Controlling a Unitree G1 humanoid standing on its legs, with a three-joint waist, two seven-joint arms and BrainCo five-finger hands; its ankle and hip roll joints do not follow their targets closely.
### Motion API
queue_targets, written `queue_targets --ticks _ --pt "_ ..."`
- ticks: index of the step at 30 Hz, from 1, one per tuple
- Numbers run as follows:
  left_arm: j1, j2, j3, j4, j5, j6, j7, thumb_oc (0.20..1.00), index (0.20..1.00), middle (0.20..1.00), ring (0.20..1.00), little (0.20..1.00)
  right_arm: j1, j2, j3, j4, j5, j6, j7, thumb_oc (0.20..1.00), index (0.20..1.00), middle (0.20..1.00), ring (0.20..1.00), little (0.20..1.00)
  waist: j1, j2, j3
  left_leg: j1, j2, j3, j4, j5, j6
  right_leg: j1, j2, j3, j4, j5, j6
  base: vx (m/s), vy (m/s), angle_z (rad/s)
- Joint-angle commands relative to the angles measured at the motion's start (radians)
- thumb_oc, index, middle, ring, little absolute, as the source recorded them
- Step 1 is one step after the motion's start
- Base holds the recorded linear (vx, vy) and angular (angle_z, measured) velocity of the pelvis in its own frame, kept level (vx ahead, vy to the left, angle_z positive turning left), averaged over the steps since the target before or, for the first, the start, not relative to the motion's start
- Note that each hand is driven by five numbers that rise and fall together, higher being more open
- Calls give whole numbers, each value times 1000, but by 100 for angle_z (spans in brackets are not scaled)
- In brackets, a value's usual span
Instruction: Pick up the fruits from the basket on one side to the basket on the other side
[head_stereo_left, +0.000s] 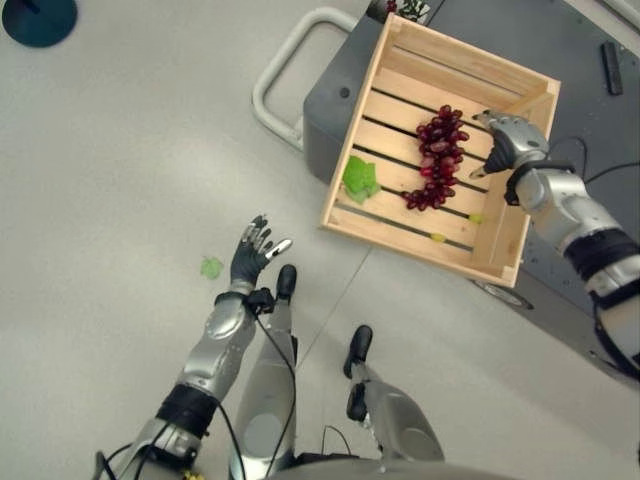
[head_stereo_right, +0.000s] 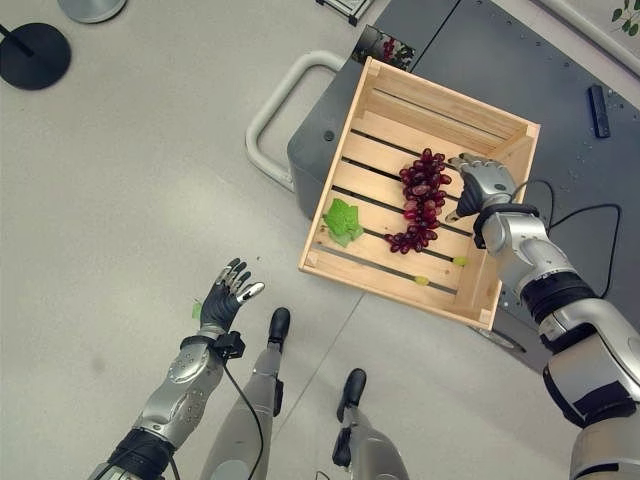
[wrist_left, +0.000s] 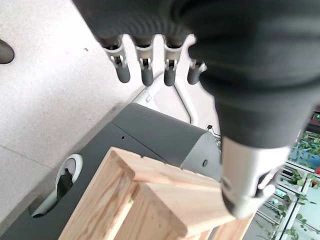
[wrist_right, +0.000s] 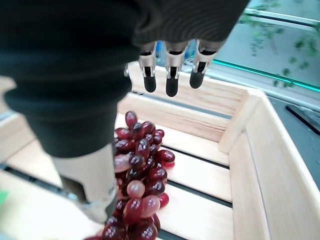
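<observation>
You have one wooden crate (head_stereo_left: 500, 235), one bunch of red grapes (head_stereo_left: 438, 155) and two green leaves (head_stereo_left: 360, 178) (head_stereo_left: 211, 267).

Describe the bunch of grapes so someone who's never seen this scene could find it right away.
Find the pale wooden crate resting on the grey cart. On its slatted floor, near the middle, lies the bunch of grapes, just beside the right hand that hovers open over the crate. It is the dark red, glossy cluster, unlike the flat green leaf and the small yellowish bits nearby.

Dark red grapes (head_stereo_left: 438, 158), pale wooden crate (head_stereo_left: 512, 80)
</observation>
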Motion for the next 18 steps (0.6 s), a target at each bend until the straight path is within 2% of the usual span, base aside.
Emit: queue_targets --ticks 1,5,11,16,18 --pt "-10 22 2 -45 34 -37 -19 1000 1000 1000 1000 1000 -95 -56 47 9 -63 -3 13 1000 1000 1000 1000 1000 18 -41 -16 2 49 6 77 -129 -76 -74 -72 14 113 -69 60 10 -47 6" --pt "-18 22 4 -37 27 -37 -19 1000 1000 1000 1000 1000 -110 -47 96 18 -108 -7 45 1000 1000 1000 1000 1000 29 -59 -16 2 53 -3 72 -126 -79 -73 -67 5 117 -76 58 5 -33 9" --pt "-24 20 3 -37 25 -33 -21 1000 1000 1000 1000 1000 -132 -33 144 34 -167 -4 74 1000 1000 1000 1000 1000 37 -68 -16 -1 54 -14 72 -124 -82 -69 -64 -5 120 -82 55 -5 -20 3" --pt "-41 18 -8 -32 18 -32 -21 1000 1000 1000 1000 1000 -153 38 183 126 -230 17 91 1000 1000 1000 1000 1000 52 -79 -16 -8 55 -30 67 -118 -87 -72 -60 -19 118 -85 52 -13 -25 5" --pt "-41 18 -7 -31 18 -32 -21 1000 1000 1000 1000 1000 -154 40 184 129 -229 16 90 1000 1000 1000 1000 1000 52 -79 -16 -8 55 -30 67 -118 -87 -72 -60 -19 118 -85 52 -6 -5 3"
